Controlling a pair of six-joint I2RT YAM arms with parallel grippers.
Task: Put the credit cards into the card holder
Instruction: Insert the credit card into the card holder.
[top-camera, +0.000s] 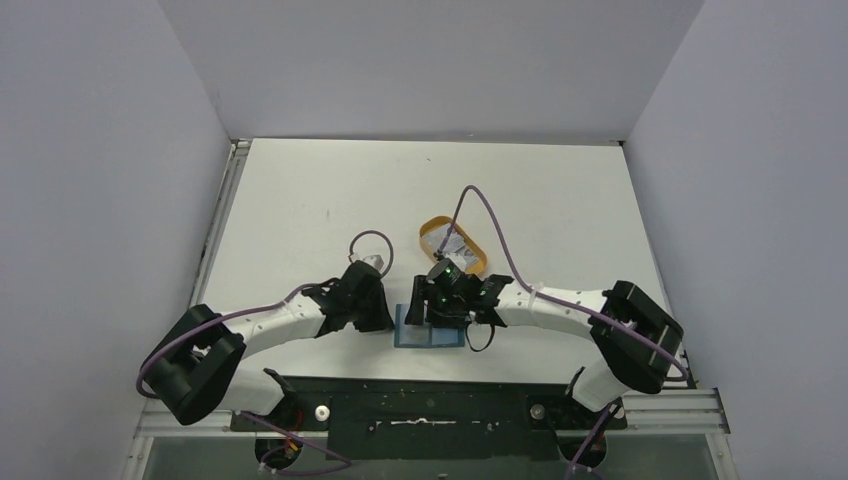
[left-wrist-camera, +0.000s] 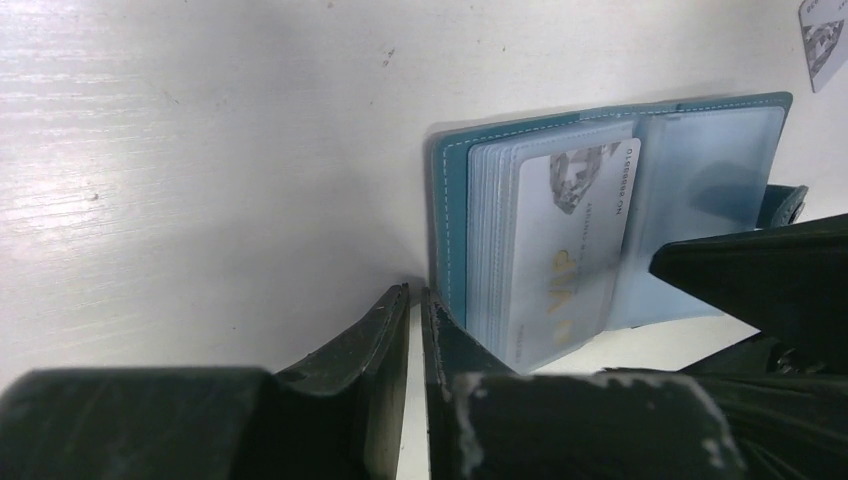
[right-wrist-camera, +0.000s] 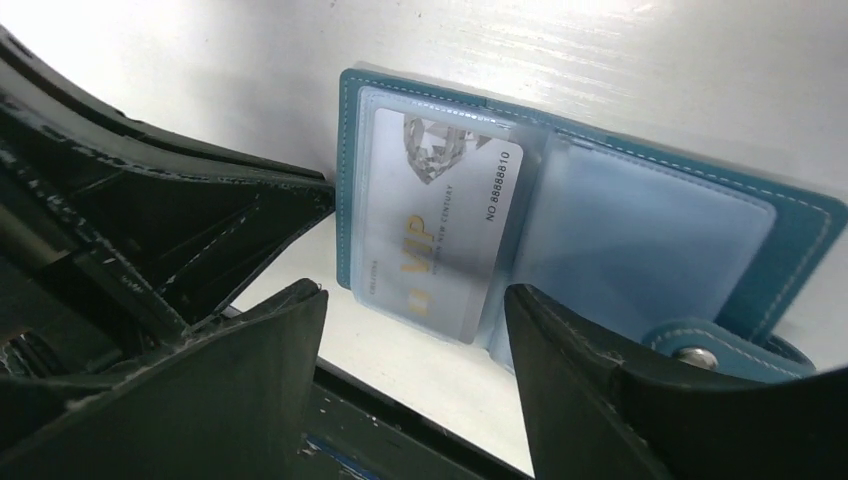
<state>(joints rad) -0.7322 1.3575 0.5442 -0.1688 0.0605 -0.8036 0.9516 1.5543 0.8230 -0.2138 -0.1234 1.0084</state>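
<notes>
The teal card holder lies open on the table between both grippers. In its left clear pocket sits a silvery credit card with gold letters, its lower end about level with the pocket's edge. My right gripper is open just in front of that end, with nothing between its fingers. My left gripper is shut to a thin slit and empty, its right finger against the holder's left edge. More credit cards lie in the tray.
An orange-tan oval tray sits just behind the right gripper. A loose card shows at the top right corner of the left wrist view. The table's dark front rail runs right below the holder.
</notes>
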